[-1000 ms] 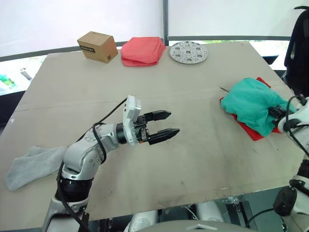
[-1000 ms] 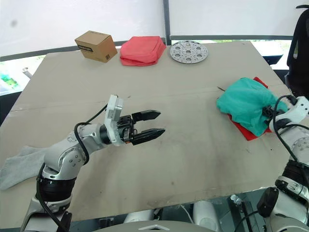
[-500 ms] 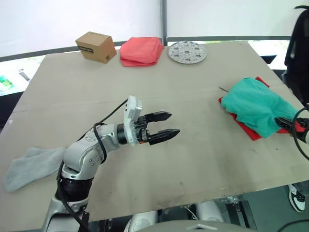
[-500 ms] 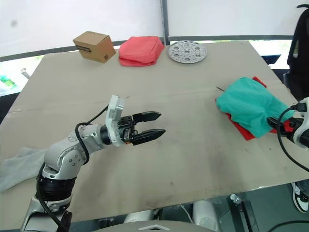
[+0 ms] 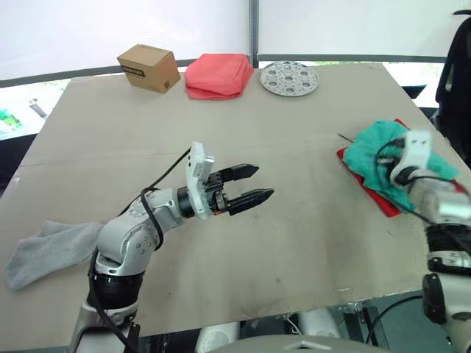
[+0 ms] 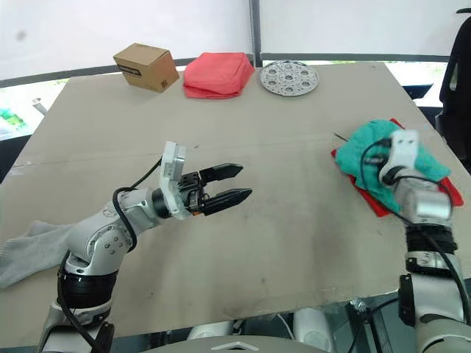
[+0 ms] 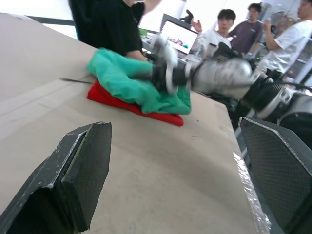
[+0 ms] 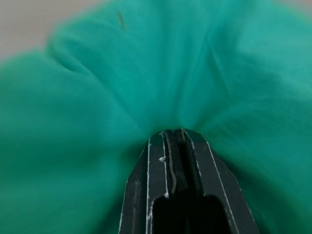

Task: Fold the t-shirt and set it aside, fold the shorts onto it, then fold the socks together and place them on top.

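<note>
The teal shorts (image 5: 366, 151) lie bunched on the red t-shirt (image 5: 354, 166) at the table's right side, with red showing along the lower edge. My right gripper (image 8: 174, 136) is over them, its fingers shut with teal fabric gathered at the tips. From the left wrist view, the shorts (image 7: 127, 79) rest on the t-shirt (image 7: 127, 104) with the right arm above. My left gripper (image 5: 263, 182) hovers open above the middle of the table, holding nothing. One grey sock (image 5: 45, 251) lies flat at the near left edge.
At the far edge stand a cardboard box (image 5: 149, 68), a folded coral-pink cloth (image 5: 217, 75) and a round perforated metal disc (image 5: 289, 77). Several people (image 7: 219, 34) stand beyond the table's right side.
My right arm has swung in from the table's right edge over the shorts, which are now gathered up under the gripper. The left arm has barely moved.
</note>
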Controlling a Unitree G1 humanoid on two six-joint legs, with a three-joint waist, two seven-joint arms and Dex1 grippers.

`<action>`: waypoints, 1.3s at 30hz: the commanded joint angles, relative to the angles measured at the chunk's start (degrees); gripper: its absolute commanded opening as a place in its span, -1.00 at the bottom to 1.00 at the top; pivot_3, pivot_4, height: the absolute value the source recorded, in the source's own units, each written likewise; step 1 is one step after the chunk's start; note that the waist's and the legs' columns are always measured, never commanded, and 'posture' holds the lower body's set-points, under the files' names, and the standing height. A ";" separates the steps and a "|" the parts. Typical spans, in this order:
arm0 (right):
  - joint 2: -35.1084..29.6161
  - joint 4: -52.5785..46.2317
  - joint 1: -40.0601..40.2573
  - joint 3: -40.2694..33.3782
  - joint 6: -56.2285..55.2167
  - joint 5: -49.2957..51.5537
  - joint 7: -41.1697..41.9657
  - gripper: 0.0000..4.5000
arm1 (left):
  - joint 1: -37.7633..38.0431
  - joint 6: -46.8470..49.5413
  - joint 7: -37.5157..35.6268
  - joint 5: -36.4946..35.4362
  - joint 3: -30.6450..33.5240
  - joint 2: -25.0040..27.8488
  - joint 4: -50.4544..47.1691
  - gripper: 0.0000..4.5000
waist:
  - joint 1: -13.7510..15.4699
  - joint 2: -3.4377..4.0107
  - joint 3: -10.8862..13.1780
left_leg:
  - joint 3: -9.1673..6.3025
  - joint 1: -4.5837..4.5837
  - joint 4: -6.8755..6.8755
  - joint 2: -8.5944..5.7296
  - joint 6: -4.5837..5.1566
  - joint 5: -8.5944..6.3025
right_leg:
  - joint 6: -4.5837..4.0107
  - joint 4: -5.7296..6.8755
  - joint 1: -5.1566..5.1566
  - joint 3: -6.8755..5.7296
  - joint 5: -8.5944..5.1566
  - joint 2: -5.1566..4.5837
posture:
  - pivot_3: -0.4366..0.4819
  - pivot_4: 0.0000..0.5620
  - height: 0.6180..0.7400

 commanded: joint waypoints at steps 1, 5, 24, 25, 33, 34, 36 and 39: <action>0.33 -1.67 2.62 -1.32 -2.53 -0.70 1.10 -0.98 | 0.67 -1.09 -0.43 -0.56 0.14 0.66 -3.91 1.00 | -0.06 -0.05 -0.03 | -0.01 0.06 0.02 0.00 0.01 -0.01 | -0.01 0.01 0.08 0.01 0.01 -0.02 | -0.05 -0.47 1.00; -0.54 -23.56 10.78 -3.79 -3.35 1.66 3.46 -0.86 | 0.54 -1.75 -1.79 -0.23 -0.45 1.48 -4.13 1.00 | 0.50 0.18 0.10 | -0.14 0.16 0.03 -0.02 0.03 -0.02 | -0.20 0.04 0.22 -0.08 -0.11 -0.08 | -0.05 -0.47 1.00; -2.86 -59.94 7.40 14.81 8.66 22.40 34.67 0.97 | 34.48 -3.18 20.35 8.48 39.22 6.01 -10.15 1.00 | -0.54 0.00 0.19 | -0.17 0.28 -0.04 0.30 0.02 -0.05 | -0.23 0.04 0.17 -0.14 -0.15 -0.10 | -0.05 -0.47 1.00; -2.98 -59.74 7.04 15.96 8.01 21.85 36.07 0.97 | 37.35 -3.83 20.29 9.83 40.92 6.03 -10.63 1.00 | -0.29 -0.01 0.20 | -0.15 0.29 -0.04 0.30 0.01 -0.05 | -0.25 0.02 0.12 -0.14 -0.15 -0.31 | -0.05 -0.47 1.00; -3.24 -57.62 8.03 18.00 4.76 21.63 43.44 0.97 | 47.86 -10.57 18.57 20.47 40.84 6.22 -7.19 1.00 | 1.43 -0.07 0.16 | -0.20 0.17 -0.02 0.03 -0.02 -0.06 | -0.31 0.04 0.03 -0.39 -0.18 -1.08 | -0.05 -0.47 1.00; -3.39 -57.50 8.34 18.20 4.19 20.90 43.77 0.97 | 47.81 -11.31 18.40 21.48 39.96 6.20 -6.29 1.00 | 1.42 -0.06 0.16 | -0.21 0.15 -0.02 0.04 -0.03 -0.07 | -0.32 0.04 0.01 -0.43 -0.18 -1.12 | -0.05 -0.47 1.00; -3.53 -57.14 8.76 18.08 3.51 20.15 44.09 0.97 | 46.37 -12.34 18.44 23.73 37.06 6.65 -3.10 1.00 | 1.39 -0.04 0.16 | -0.20 0.12 -0.03 0.04 -0.18 -0.15 | -0.32 0.04 -0.05 -0.45 -0.17 -1.15 | -0.05 -0.47 1.00; -3.61 -57.66 9.57 16.97 3.62 20.03 43.43 0.97 | 43.58 -14.43 17.98 27.86 31.24 7.69 3.20 1.00 | 1.33 -0.02 0.16 | -0.20 0.08 -0.11 0.05 -0.02 -0.06 | -0.37 0.04 -0.12 -0.53 -0.15 -1.15 | -0.05 -0.47 1.00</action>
